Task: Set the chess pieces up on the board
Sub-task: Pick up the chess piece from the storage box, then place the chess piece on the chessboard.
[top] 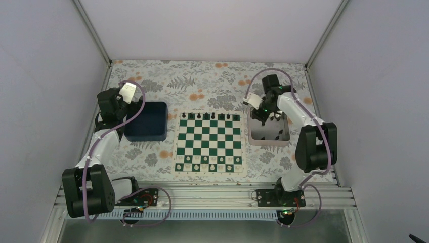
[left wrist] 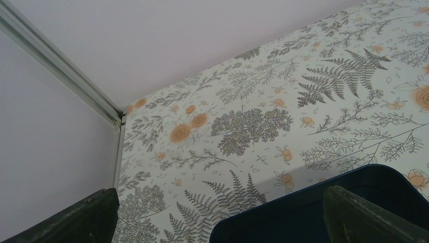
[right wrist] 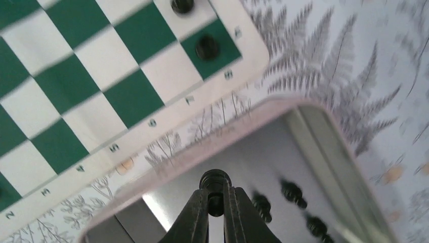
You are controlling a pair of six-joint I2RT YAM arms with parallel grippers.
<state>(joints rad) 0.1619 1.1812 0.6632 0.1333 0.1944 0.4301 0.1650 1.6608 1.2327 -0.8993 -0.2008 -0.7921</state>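
Observation:
The green and white board [top: 208, 142] lies mid-table, with several black chess pieces [top: 206, 116] along its far row and cream pieces on the near rows. My right gripper [right wrist: 216, 200] is shut on a black chess piece [right wrist: 215, 181] and holds it above the silver tray [right wrist: 324, 152], close to the board's corner [right wrist: 238, 50]. More black pieces [right wrist: 293, 192] lie in the tray. In the top view the right gripper [top: 263, 115] is over the tray's far left part. My left gripper [left wrist: 222, 223] is open and empty over the far corner of the dark blue bin [left wrist: 313, 212].
The dark blue bin [top: 146, 121] sits left of the board, the silver tray [top: 269, 137] right of it. Enclosure walls and posts ring the floral table cover. Both arm bases are on the rail at the near edge.

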